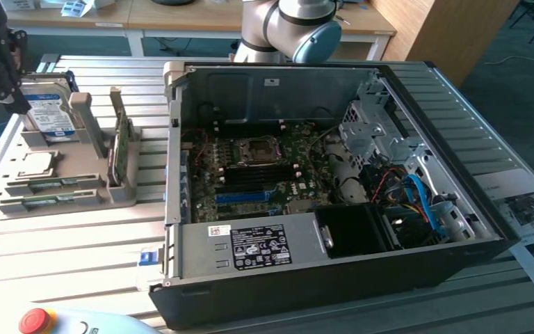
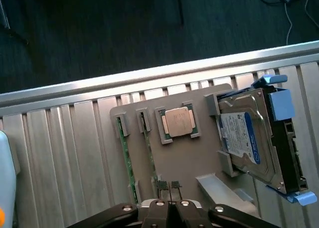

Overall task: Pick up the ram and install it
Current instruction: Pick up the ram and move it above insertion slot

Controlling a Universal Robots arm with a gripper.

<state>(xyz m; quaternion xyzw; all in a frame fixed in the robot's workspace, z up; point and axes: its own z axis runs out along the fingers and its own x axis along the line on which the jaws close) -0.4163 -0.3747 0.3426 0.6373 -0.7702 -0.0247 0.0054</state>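
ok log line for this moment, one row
pincer: shut, empty, over parts tray | ram: lying in tray slot, not picked up | pc case: open

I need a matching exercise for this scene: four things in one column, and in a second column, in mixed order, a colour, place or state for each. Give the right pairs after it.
Things:
1. hard drive
2. ram
3. case
4. gripper

Descriptions:
A. black, open
B. shut, over the holder
C. green, in a holder slot
D. blue label

Pairs: 1-D, 2-C, 3-A, 4-B
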